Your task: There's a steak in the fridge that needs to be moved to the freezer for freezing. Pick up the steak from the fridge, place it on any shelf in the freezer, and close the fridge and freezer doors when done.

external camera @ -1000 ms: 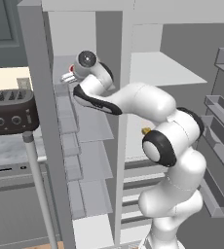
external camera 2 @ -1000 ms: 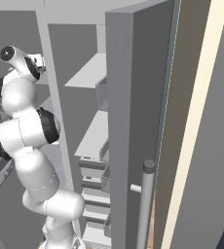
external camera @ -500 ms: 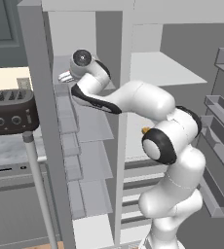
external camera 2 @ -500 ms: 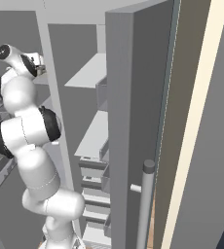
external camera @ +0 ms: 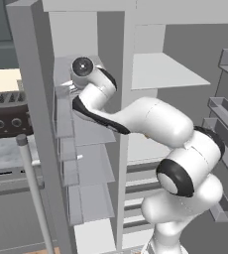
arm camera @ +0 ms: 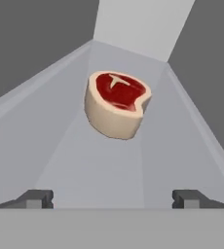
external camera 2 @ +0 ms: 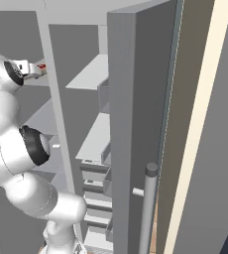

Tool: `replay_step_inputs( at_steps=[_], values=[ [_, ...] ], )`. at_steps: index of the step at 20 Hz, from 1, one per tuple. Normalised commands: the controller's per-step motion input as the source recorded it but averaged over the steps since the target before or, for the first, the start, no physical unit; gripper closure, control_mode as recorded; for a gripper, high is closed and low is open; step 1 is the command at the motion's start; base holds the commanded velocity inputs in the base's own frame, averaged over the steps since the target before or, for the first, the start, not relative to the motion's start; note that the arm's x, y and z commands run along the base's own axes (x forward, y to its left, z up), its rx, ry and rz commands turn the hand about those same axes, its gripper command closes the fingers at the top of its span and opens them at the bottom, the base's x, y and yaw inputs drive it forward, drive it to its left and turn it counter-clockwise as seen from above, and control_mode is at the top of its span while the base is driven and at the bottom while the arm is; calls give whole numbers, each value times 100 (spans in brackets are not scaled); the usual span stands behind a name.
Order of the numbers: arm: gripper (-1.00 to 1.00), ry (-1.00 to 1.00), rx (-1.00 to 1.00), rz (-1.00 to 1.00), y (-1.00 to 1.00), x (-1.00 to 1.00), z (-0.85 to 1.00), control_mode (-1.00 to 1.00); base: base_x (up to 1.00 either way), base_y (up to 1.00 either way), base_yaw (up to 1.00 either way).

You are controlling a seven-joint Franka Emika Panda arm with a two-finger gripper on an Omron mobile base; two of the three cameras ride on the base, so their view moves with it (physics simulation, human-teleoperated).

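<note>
My claw point(arm camera: 113, 198), jaws spread wide and holding nothing, points into the freezer point(external camera: 81, 149). The steak point(arm camera: 117, 103) lies on a pale-grey freezer shelf point(arm camera: 104, 165) just beyond my fingertips point(arm camera: 36, 198), clear of both. To the right stands the fridge point(external camera: 160, 74), its door point(external camera 2: 136, 124) open, with a silver bar handle point(external camera 2: 146, 208).

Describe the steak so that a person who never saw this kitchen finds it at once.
Look at the tall grey unit with its doors open, then at the freezer, the narrower compartment with thin pale-grey shelves. The steak lies on an upper shelf there, just ahead of the open jaws. It is a small thick red piece with a tan rim and a white mark.
</note>
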Motion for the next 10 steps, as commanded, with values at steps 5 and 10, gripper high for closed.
replay_step_inputs(
  at_steps=[5,10],
  values=[
    [-100,-14,13,-2,-33,-100,18,-100,0,0,0],
    [-100,-6,21,-3,-66,-100,34,-100,0,0,0]
  ],
)
